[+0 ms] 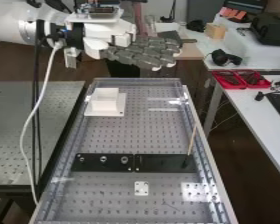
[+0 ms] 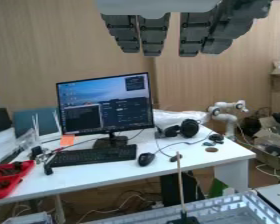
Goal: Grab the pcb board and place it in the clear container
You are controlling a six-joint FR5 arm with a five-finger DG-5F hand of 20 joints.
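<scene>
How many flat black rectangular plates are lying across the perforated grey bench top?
2. In the high view, the left black plate lies left of centre; the right black plate lies end to end with it, near a thin wooden stick.

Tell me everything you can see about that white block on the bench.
The white block has a squarish raised part on a wider, flat base. It looks smooth, perhaps plastic. It sits flat toward the far left in the high view, beyond the black strip, seemingly touched only by the perforated bench top.
</scene>
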